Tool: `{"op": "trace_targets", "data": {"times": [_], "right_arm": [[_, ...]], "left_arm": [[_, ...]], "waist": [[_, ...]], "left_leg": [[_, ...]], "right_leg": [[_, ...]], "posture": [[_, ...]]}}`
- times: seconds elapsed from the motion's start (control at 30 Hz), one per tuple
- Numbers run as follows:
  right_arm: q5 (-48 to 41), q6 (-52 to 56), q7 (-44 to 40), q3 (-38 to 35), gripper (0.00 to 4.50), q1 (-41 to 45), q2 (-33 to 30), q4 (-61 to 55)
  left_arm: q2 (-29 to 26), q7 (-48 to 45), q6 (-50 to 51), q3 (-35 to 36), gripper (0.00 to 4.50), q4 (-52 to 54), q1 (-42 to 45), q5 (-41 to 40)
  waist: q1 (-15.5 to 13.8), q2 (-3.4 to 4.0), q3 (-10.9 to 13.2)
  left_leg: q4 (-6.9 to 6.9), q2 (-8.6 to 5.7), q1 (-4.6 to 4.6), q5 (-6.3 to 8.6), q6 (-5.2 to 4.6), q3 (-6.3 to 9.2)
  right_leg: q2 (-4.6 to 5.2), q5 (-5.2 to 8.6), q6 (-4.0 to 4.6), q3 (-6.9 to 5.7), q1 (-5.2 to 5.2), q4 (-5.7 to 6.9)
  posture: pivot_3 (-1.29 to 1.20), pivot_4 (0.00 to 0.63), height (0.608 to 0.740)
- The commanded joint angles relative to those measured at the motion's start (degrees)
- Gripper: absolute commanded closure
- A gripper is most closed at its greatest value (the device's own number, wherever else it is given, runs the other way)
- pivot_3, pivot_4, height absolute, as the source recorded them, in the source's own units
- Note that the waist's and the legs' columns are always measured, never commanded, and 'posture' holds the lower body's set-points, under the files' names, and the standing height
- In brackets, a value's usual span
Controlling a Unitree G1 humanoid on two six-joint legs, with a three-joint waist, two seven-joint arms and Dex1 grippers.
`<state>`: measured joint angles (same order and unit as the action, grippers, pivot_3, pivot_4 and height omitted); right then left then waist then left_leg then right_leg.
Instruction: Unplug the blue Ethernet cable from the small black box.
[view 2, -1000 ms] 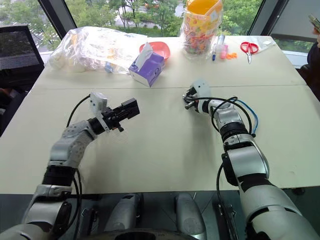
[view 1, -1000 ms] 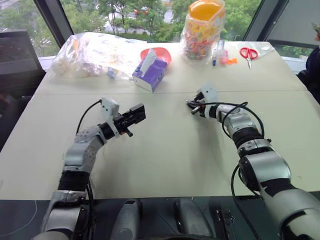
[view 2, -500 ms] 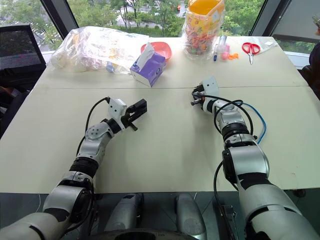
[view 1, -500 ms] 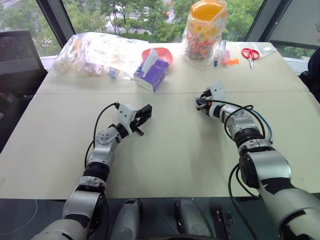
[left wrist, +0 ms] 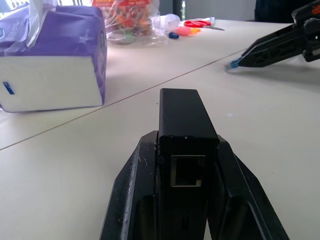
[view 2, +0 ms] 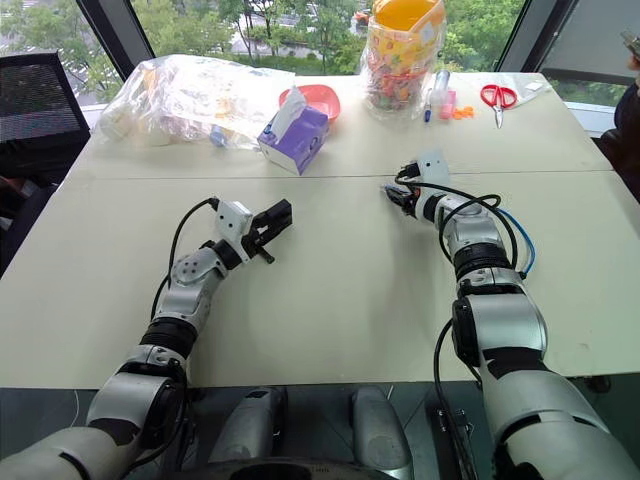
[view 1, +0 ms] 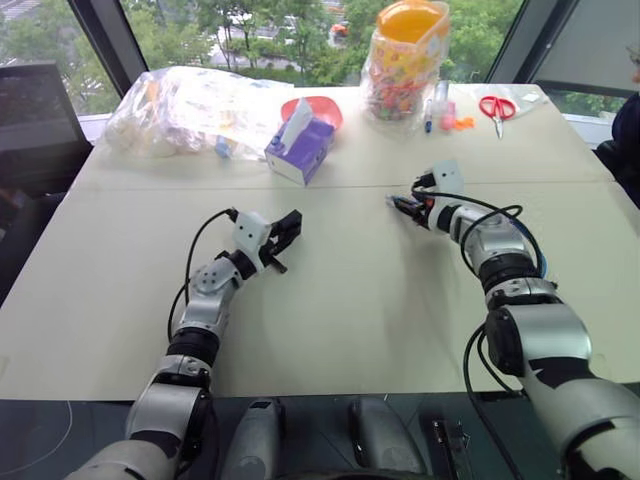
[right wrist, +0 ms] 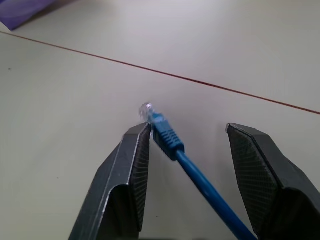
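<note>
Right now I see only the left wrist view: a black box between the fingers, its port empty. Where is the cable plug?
Observer: The blue cable plug lies between the right gripper fingers, which stand open.
Operator: Is it still clamped?
Observer: No. It rests against one finger; the other stands apart.
Operator: And the box?
Observer: The left gripper holds the black box over the table.

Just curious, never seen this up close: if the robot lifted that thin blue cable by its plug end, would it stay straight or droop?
Probably droop: the thin bright-blue Ethernet cable loops in a curve beside the right arm. It looks light. Its small clear plastic plug seems stiff but snappable.
</note>
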<state>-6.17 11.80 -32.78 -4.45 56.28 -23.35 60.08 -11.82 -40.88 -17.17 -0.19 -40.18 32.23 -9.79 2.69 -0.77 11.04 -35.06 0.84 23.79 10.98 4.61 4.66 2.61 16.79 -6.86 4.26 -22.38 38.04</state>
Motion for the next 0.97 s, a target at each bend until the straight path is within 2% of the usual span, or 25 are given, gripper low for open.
{"op": "trace_targets", "data": {"times": [0.03,0.07,0.33,0.37,0.47,0.57,0.8,0.97], "right_arm": [[-2.14,1.78,-0.94,-1.86,1.92,0.25,0.04,-5.16],[-2.55,2.42,-1.07,-2.08,1.92,0.20,0.13,-6.26],[-4.30,7.08,-1.28,-2.42,1.84,-0.83,1.13,-14.57],[-4.45,7.62,-1.44,-2.28,1.84,-1.08,1.21,-15.80],[-5.06,10.14,-2.30,-1.96,1.84,-1.97,1.22,-19.80],[-5.99,14.02,-6.85,-0.49,1.84,-4.78,-0.58,-27.97],[-12.68,24.07,-23.25,1.77,1.84,-19.81,-12.63,-52.63],[-15.65,24.72,-29.45,1.86,1.84,-28.76,-18.70,-59.88]], "left_arm": [[-0.30,-1.90,5.20,-0.37,3.97,0.82,-2.06,-0.80],[-0.41,-2.17,6.03,-0.25,3.97,1.71,-2.18,-1.16],[-1.84,-3.24,9.89,0.06,0.16,8.43,-4.07,-1.97],[-2.18,-3.48,10.58,0.09,0.04,10.01,-4.64,-2.23],[-3.52,-4.13,13.18,0.67,0.04,15.55,-6.69,-3.40],[-6.94,-4.66,18.73,2.61,0.04,26.21,-10.91,-6.21],[-17.37,-3.72,33.48,10.04,0.04,48.99,-22.28,-14.18],[-21.14,0.71,42.92,13.32,0.04,59.21,-27.56,-17.20]], "waist": [[0.00,0.00,0.00],[0.01,0.00,0.00],[0.08,0.01,0.00],[0.11,0.01,0.00],[0.14,0.02,0.01],[0.24,0.03,0.01],[-0.29,0.04,0.03],[-0.19,0.02,0.04]], "left_leg": [[0.00,0.00,0.00,0.00,0.00,0.00],[0.00,0.00,0.00,0.00,0.00,0.00],[0.10,0.01,0.01,0.00,-0.01,0.00],[0.11,0.01,0.01,0.00,0.00,0.00],[0.14,0.01,0.02,0.00,0.00,0.00],[0.19,0.03,0.07,0.01,0.00,0.00],[0.20,0.03,0.42,0.01,0.00,0.04],[0.09,0.05,0.46,0.03,-0.02,0.01]], "right_leg": [[0.00,0.00,0.00,0.00,0.00,0.00],[0.00,0.00,-0.01,0.00,0.00,0.00],[0.00,0.01,-0.01,0.00,-0.06,0.00],[0.00,0.01,-0.01,0.00,-0.07,0.00],[0.00,0.01,-0.01,0.01,-0.10,0.00],[0.00,0.01,0.00,0.00,-0.17,0.00],[0.05,0.04,-0.02,-0.03,-0.39,-0.10],[0.04,0.08,0.01,-0.02,-0.35,-0.25]], "posture": [[0.00,0.150,0.740],[0.00,0.150,0.740],[0.00,0.150,0.740],[0.00,0.150,0.740],[0.00,0.150,0.740],[0.00,0.150,0.740],[0.00,0.150,0.740],[0.00,0.150,0.740]]}}
